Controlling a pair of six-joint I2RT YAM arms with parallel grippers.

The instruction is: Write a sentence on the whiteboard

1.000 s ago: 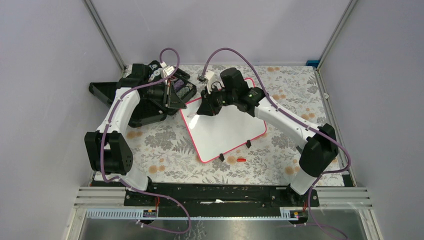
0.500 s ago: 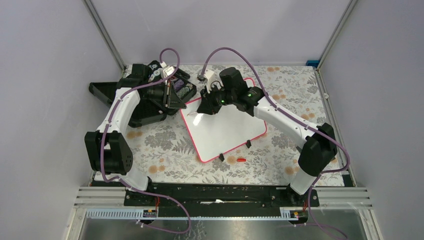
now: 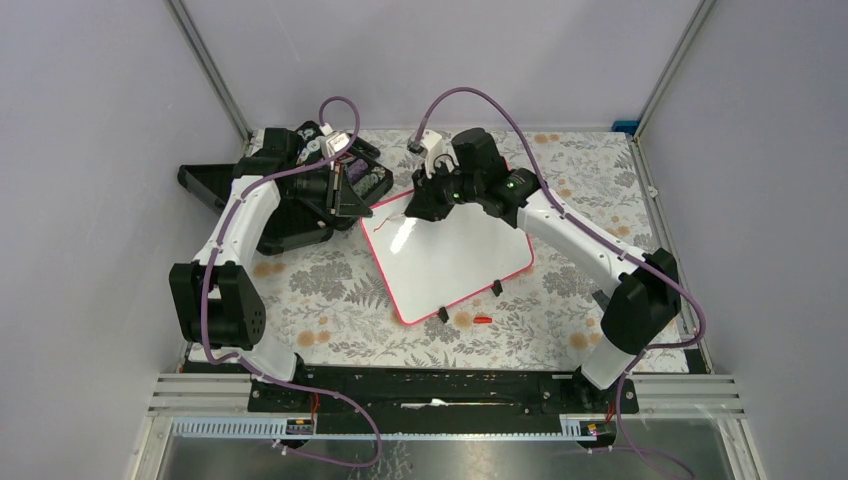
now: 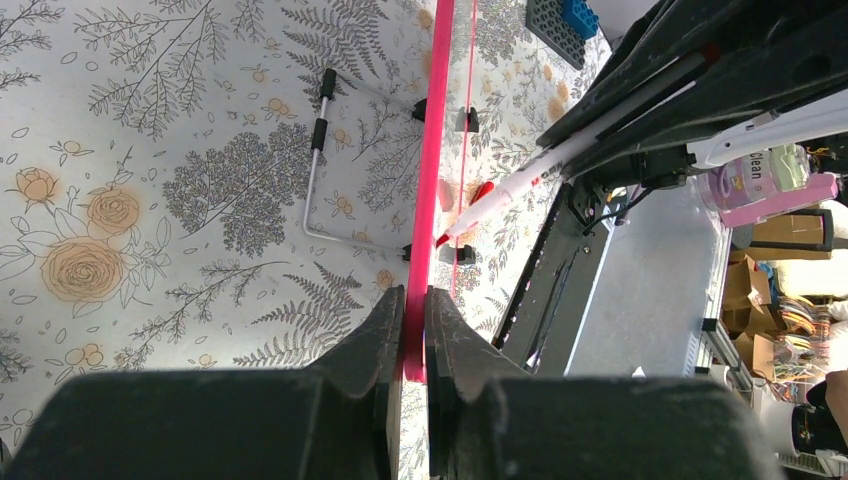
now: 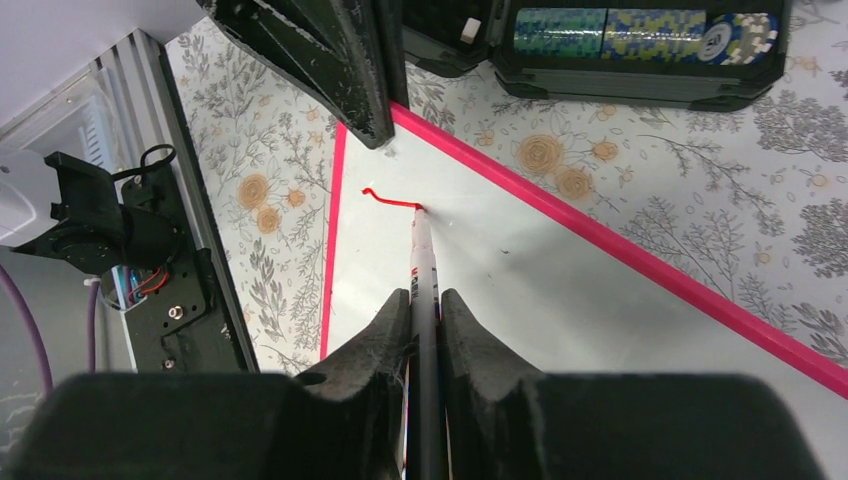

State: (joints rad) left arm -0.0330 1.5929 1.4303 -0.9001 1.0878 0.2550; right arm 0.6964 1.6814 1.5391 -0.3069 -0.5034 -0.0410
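The whiteboard (image 3: 462,262), white with a red-pink rim, lies tilted on the flowered table. My left gripper (image 4: 415,296) is shut on its rim at the far left corner, which shows edge-on in the left wrist view. My right gripper (image 5: 425,298) is shut on a white marker (image 5: 421,252) with a red tip. The tip touches the board at the end of a short red stroke (image 5: 390,198) near that corner. From above, the right gripper (image 3: 426,208) hangs over the board's far edge, and the marker (image 4: 520,185) slants down to the board.
A black compartment case (image 3: 300,195) stands open behind the left gripper, with rolls of chips (image 5: 640,30) in it. A small red cap (image 3: 482,319) lies on the table near the board's two black clip feet (image 3: 443,314). Metal frame posts stand at the back corners.
The right gripper has moved to the right along the board's far edge with the marker, leaving a short red stroke. The left arm has not moved.
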